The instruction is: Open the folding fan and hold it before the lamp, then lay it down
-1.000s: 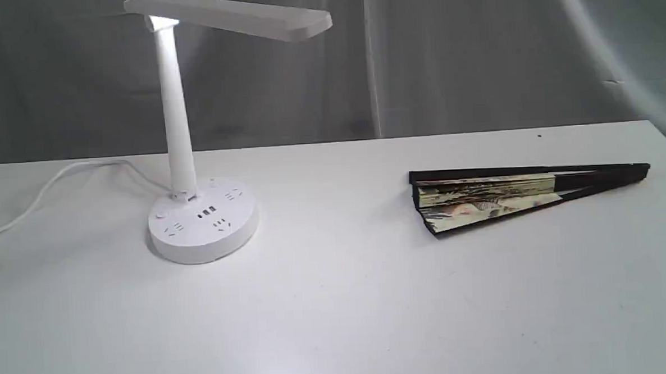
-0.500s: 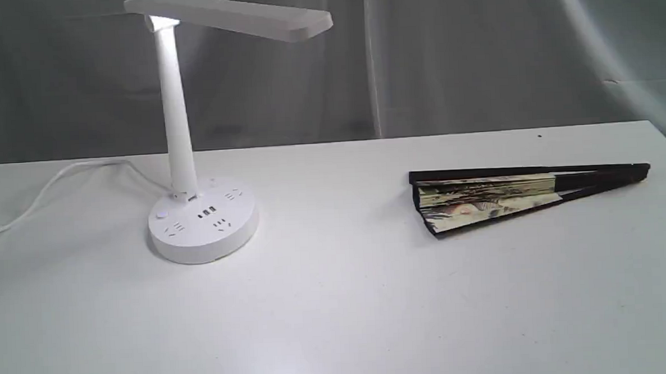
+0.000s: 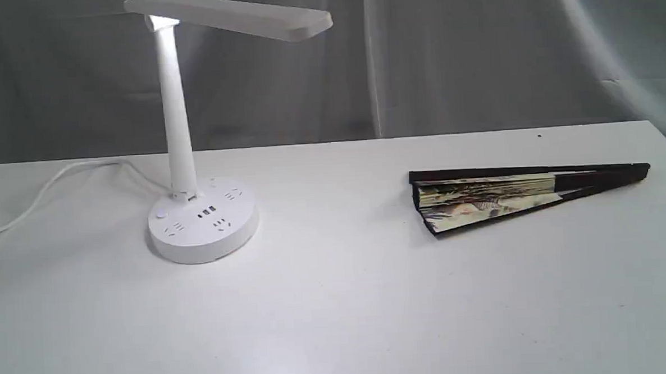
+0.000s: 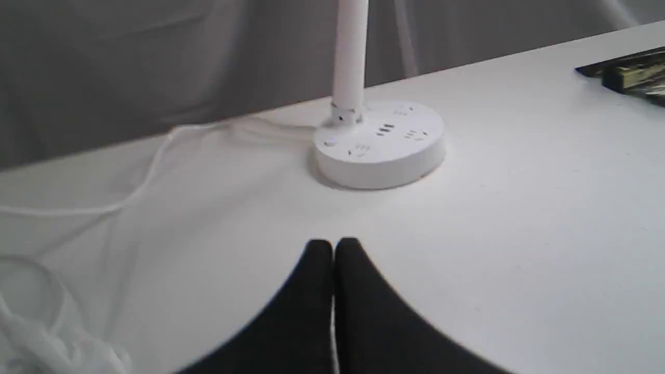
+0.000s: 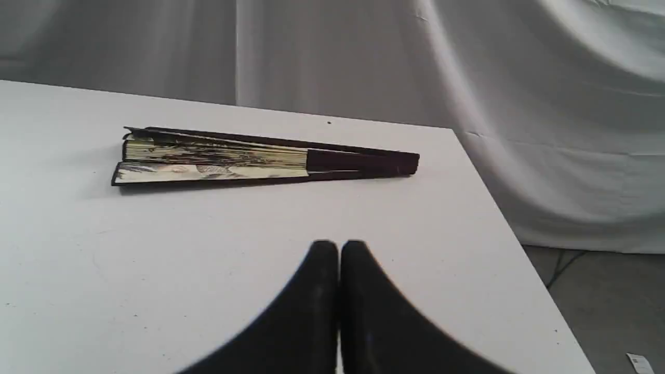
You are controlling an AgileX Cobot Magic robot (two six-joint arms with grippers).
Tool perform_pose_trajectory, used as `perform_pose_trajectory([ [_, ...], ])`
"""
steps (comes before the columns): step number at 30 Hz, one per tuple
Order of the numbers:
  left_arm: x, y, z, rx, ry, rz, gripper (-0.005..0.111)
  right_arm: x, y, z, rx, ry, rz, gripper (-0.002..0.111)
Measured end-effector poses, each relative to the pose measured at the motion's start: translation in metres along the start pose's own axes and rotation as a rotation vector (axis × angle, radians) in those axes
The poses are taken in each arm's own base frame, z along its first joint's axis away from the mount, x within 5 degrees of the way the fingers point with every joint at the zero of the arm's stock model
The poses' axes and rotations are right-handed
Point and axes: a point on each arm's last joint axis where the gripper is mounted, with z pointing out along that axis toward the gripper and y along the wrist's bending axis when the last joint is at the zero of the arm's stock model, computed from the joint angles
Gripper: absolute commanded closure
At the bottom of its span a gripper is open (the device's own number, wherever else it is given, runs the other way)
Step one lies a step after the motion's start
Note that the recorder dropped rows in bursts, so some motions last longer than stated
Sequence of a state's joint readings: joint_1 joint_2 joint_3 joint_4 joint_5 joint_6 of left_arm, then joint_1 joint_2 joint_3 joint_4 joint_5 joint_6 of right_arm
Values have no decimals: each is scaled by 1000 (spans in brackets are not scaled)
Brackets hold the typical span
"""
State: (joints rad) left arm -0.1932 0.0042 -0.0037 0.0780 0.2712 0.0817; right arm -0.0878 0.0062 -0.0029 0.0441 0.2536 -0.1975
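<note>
The folding fan (image 3: 513, 197) lies nearly closed on the right of the white table (image 3: 338, 299), its dark ribs' pivot end pointing right and the cream pleats slightly splayed. It also shows in the right wrist view, fan (image 5: 249, 157), beyond my right gripper (image 5: 338, 246), which is shut and empty, well short of it. The white lamp (image 3: 180, 126) stands at the left, lit, with its round base (image 3: 202, 221). My left gripper (image 4: 333, 244) is shut and empty, well short of the lamp base (image 4: 382, 143). Neither gripper appears in the exterior view.
The lamp's white cord (image 3: 46, 188) runs off to the left across the table, and loops of cord (image 4: 47, 322) lie near the left arm. Grey cloth hangs behind. The table's right edge (image 5: 509, 228) drops to the floor.
</note>
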Motion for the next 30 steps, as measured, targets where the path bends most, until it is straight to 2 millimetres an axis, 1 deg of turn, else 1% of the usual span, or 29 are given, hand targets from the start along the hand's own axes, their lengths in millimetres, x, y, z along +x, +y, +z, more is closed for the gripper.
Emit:
perform_pose_trajectory([
  [5, -17, 1, -2, 6, -183, -135, 107, 0, 0, 0, 0, 0, 0, 108],
  [8, -23, 2, -3, 7, -259, -200, 107, 0, 0, 0, 0, 0, 0, 108],
  [13, -31, 3, -5, 11, -349, -285, 107, 0, 0, 0, 0, 0, 0, 108],
  [15, -34, 4, -7, 22, -386, -356, 107, 0, 0, 0, 0, 0, 0, 108],
  [17, -36, 5, -8, 35, -383, -419, 107, 0, 0, 0, 0, 0, 0, 108],
  [19, -46, 6, -11, 45, -384, -464, 107, 0, 0, 0, 0, 0, 0, 108],
  [21, -59, 8, -11, 50, -373, -487, 107, 0, 0, 0, 0, 0, 0, 108],
  [22, -69, 9, -11, 51, -365, -492, 107, 0, 0, 0, 0, 0, 0, 108],
  [26, -98, 13, 3, 44, -270, -485, 107, 0, 0, 0, 0, 0, 0, 108],
  [28, -110, 15, 15, 38, -214, -468, 107, 0, 0, 0, 0, 0, 0, 108],
  [30, -117, 16, 35, 30, -135, -436, 107, 0, 0, 0, 0, 0, 0, 108],
])
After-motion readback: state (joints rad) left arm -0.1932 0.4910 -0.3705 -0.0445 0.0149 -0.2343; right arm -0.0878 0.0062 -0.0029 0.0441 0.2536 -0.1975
